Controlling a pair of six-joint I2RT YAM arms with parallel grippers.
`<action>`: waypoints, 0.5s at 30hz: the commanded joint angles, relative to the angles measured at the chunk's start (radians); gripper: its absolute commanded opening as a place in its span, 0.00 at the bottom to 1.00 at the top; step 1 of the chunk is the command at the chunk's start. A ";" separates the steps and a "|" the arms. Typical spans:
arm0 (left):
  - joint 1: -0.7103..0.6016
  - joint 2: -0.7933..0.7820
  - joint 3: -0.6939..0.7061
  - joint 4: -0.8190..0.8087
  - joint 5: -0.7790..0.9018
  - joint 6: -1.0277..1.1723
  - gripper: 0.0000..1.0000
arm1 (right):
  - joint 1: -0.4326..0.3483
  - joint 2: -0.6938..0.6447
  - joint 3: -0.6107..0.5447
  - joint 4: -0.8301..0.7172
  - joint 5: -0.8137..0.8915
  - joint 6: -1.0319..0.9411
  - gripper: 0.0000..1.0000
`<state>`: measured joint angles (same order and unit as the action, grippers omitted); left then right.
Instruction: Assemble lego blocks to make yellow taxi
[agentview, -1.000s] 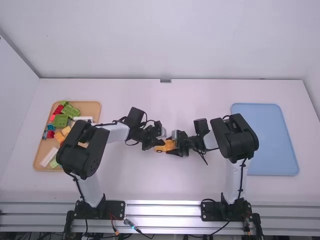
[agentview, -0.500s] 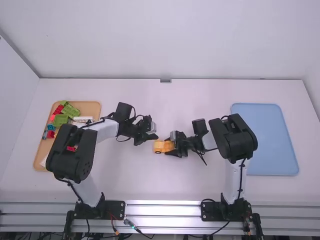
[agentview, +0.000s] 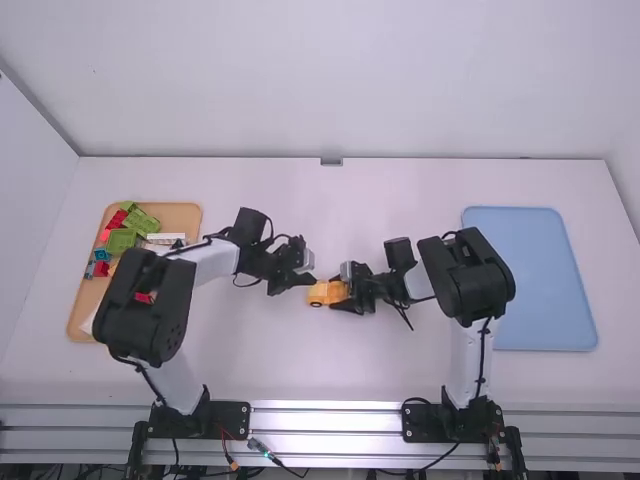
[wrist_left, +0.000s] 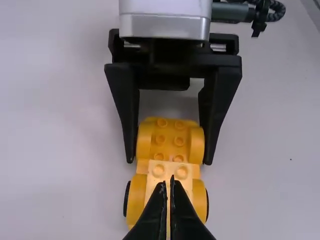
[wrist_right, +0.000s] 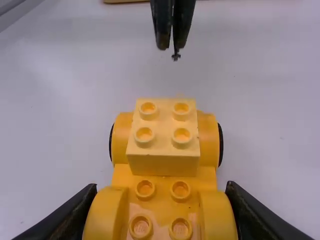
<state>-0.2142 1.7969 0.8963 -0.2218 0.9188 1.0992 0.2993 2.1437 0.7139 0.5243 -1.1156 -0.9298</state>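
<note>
- At the far left we are seeing the tan tray (agentview: 190, 213), holding green blocks (agentview: 121, 241), red blocks (agentview: 116, 218) and a white block (agentview: 165, 239), with the left arm (agentview: 150, 305) reaching across part of it.
- Next, we are finding the left gripper (agentview: 307, 281) hovering just beside the car's near-left end, its two fingertips pressing together with nothing between them (a neat black point, in its own wrist view).
- In the middle, we are looking at the yellow car base (agentview: 330, 293), wheels on its sides, with a pale yellow block (wrist_right: 162, 162) sitting on its left end and showing four studs.
- Just right of that, we are watching the right gripper (agentview: 346, 291) gripping the car base by its right-end wheels, one finger on each side.
- Farther right, we are noting the blue tray (agentview: 530, 280) lying on the white table (agentview: 330, 365).
</note>
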 joint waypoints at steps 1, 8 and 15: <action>-0.040 -0.010 -0.021 0.010 -0.069 -0.011 0.03 | 0.000 0.022 -0.006 -0.009 0.042 0.016 0.54; -0.094 -0.010 -0.062 0.113 -0.153 -0.101 0.02 | 0.003 0.022 -0.006 -0.010 0.042 0.016 0.54; -0.075 -0.010 -0.108 0.172 -0.158 -0.129 0.02 | 0.003 0.022 -0.007 -0.010 0.040 0.016 0.54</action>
<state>-0.3046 1.7969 0.8173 -0.0536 0.7868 0.9947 0.2993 2.1437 0.7139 0.5278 -1.1133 -0.9268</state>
